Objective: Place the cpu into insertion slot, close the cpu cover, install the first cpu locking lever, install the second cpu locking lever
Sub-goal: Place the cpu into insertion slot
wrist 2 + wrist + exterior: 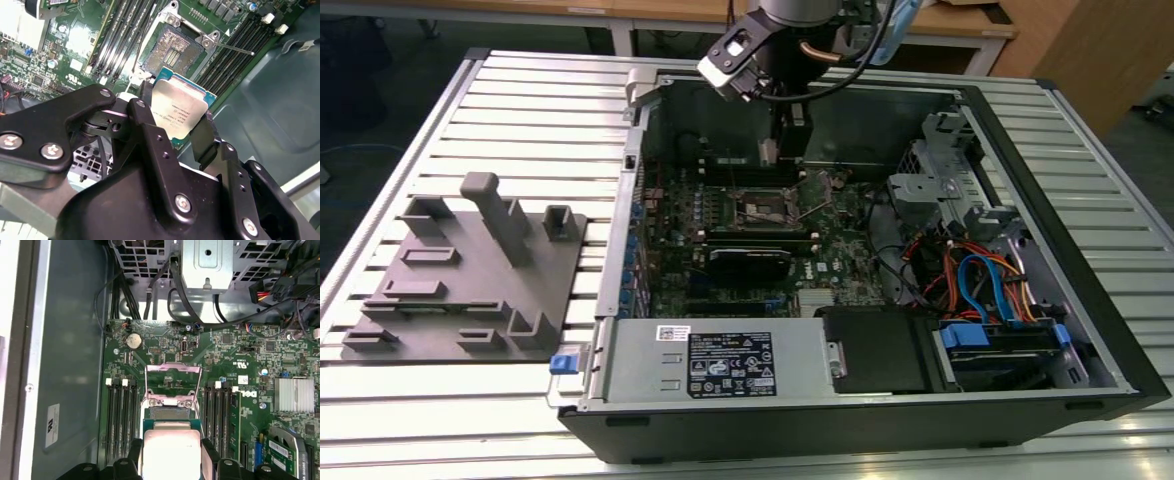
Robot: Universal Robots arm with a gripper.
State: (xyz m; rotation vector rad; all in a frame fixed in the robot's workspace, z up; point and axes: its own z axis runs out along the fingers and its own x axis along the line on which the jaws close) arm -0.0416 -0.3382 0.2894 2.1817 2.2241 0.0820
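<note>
Step in hand judged: cpu placement, chip not yet seated. Cpu (180, 112) pinched by opposite edges between fingers (202, 137) of gripper (176, 120), silver top turned toward wrist cameras, held apart from board. Insertion slot (172, 47) seen bare just beyond chip. Cpu cover (172, 368) stood open at slot's far side. Square alignment over slot and level descent judged needed. Arm posed downward, wrist near vertical, inside open computer case (1067, 190) on counter (520, 110).
</note>
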